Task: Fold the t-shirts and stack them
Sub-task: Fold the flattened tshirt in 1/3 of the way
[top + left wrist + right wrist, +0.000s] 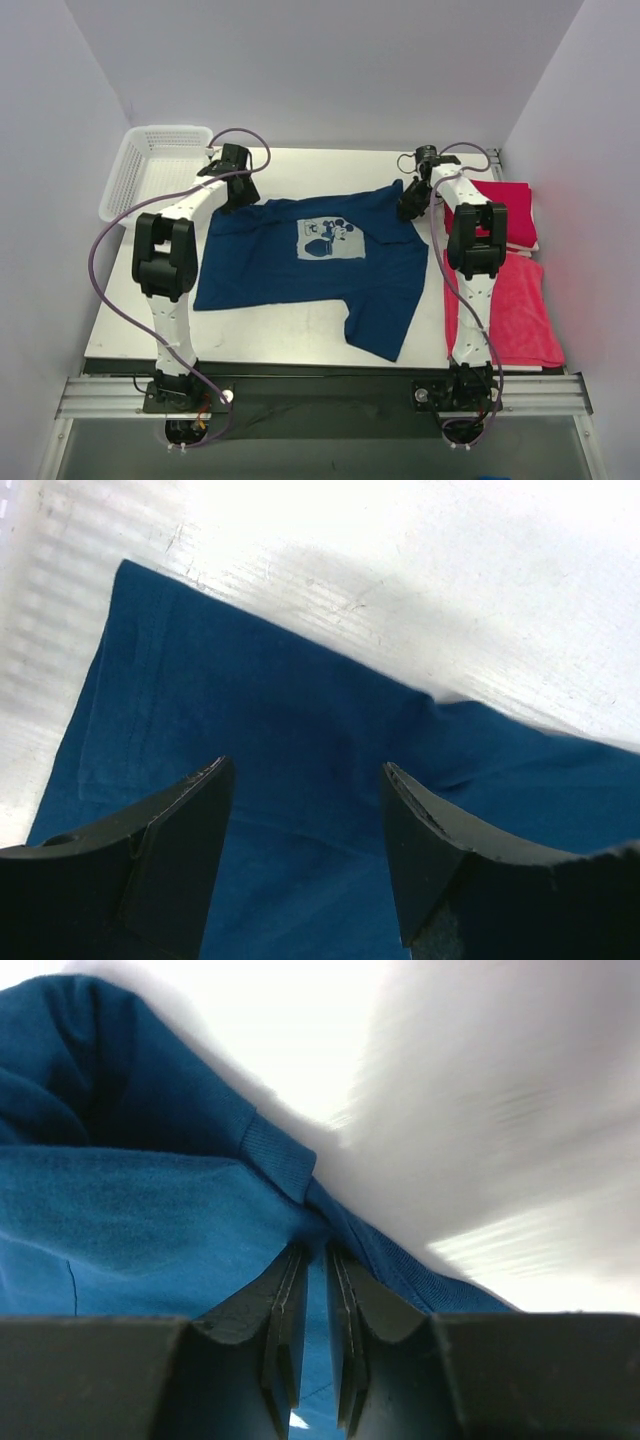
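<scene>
The navy blue t-shirt lies spread on the white table, pale cartoon print facing up. My left gripper hovers open over its far left corner; in the left wrist view the jaws stand wide apart above flat blue cloth. At the shirt's far right edge my right gripper is shut on it. The right wrist view shows the narrow jaws pinching a bunched hem of the blue fabric. Crimson red t-shirts lie at the right: one folded, one flat.
A white mesh basket stands at the table's far left corner, just behind the left arm. White walls close in on the left, back and right. Bare table shows in front of the navy shirt.
</scene>
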Controlling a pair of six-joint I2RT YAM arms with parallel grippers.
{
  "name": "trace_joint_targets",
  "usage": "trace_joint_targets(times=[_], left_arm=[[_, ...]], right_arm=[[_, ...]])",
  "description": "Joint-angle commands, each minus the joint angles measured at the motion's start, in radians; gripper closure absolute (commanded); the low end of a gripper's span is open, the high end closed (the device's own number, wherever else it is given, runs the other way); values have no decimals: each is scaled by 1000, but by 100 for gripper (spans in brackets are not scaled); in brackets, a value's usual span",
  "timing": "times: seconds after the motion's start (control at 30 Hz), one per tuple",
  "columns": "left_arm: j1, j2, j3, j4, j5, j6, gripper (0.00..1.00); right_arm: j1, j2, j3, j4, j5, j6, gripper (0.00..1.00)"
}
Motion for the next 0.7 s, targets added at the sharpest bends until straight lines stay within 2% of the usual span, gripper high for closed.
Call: trace_joint_targets(times=[0.0,0.33,0.67], left_arm=[[7,11,48,-23,-1,-7,30],[4,145,140,-66,42,-19,30],[8,338,439,-298,-91,-37,30]], right_arm=[[-51,-15,-36,-102,112,1,85],[-75,-35,-65,-117,140,-11,88],[-77,-107,-134,-117,151,-28,89]])
